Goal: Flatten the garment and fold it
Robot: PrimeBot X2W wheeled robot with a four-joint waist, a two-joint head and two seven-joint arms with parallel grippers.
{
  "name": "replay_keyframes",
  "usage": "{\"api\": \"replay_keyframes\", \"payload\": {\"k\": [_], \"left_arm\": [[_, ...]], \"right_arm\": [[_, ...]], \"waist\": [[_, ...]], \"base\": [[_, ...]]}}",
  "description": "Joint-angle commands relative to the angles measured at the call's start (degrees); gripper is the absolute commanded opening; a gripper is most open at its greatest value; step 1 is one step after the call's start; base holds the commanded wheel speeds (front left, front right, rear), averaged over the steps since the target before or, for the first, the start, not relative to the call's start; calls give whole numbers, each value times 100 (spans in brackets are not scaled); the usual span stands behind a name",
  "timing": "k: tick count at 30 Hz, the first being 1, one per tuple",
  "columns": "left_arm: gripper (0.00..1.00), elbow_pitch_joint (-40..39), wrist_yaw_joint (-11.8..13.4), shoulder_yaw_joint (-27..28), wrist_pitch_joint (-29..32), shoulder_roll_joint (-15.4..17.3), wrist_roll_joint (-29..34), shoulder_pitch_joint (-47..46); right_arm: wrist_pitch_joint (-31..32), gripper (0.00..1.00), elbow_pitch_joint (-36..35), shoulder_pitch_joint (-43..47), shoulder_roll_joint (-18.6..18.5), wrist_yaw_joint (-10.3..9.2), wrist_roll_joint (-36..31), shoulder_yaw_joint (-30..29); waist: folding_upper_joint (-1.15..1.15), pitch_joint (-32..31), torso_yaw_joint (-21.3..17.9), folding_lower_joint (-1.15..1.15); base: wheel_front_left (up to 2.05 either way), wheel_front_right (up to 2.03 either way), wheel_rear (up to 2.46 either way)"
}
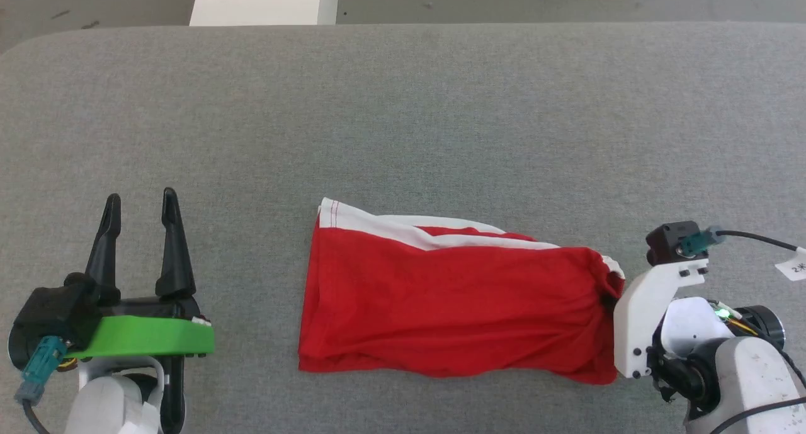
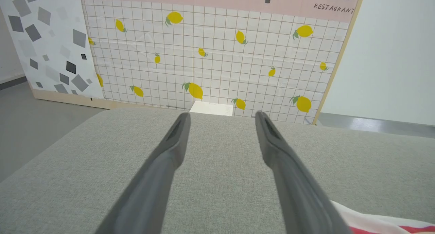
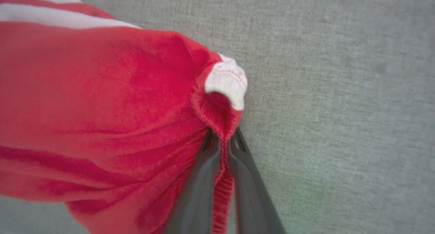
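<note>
Your right tool (image 3: 222, 139) is clamping its two dark fingers together on a bunched red hem at the right end of the bright red soft knit garment with white bands (image 1: 453, 295). In the right wrist view a ridge of ribbed cloth is running down between the closed fingers, and a small white cuff is curling over just above the tips.

From that pinch the garment is stretching away to your left, its long axis lying across the front of the robot on the grey fabric-covered surface (image 1: 403, 106). A white band is showing along the far edge. The cloth is sitting in soft ridges rather than flat, and looks doubled over.

The left end is lying free. Your left tool (image 1: 141, 201) is hovering with its fingers spread and nothing between them, pointing away from the robot and standing apart from that free end. It is clearly the nearer arm for that end. Judging from this, you are needing a sideways reach to the right from the left tool to tension the cloth along its length.
</note>
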Motion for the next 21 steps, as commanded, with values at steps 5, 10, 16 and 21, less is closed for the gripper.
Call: {"api": "replay_keyframes", "payload": {"k": [5, 10, 16, 21], "left_arm": [[100, -20, -102, 63, -27, -91, 128, 47], [100, -34, -166, 114, -27, -120, 174, 33], [100, -2, -237, 132, -27, -149, 211, 8], [100, 55, -271, 157, -27, -195, 240, 29]], "right_arm": [[209, 0, 90, -107, -461, -9, -110, -381], [452, 0, 123, -299, -1005, -9, -249, -921], [642, 0, 72, -471, -1125, -9, -494, -1429], [950, 0, -252, -373, -1108, -9, -473, -1296]], "waist": [[0, 2, -68, 0], [0, 54, -93, 0], [0, 96, -77, 0], [0, -48, -29, 0]], "base": [[0, 0, 0], [0, 0, 0], [0, 0, 0], [0, 0, 0]]}}
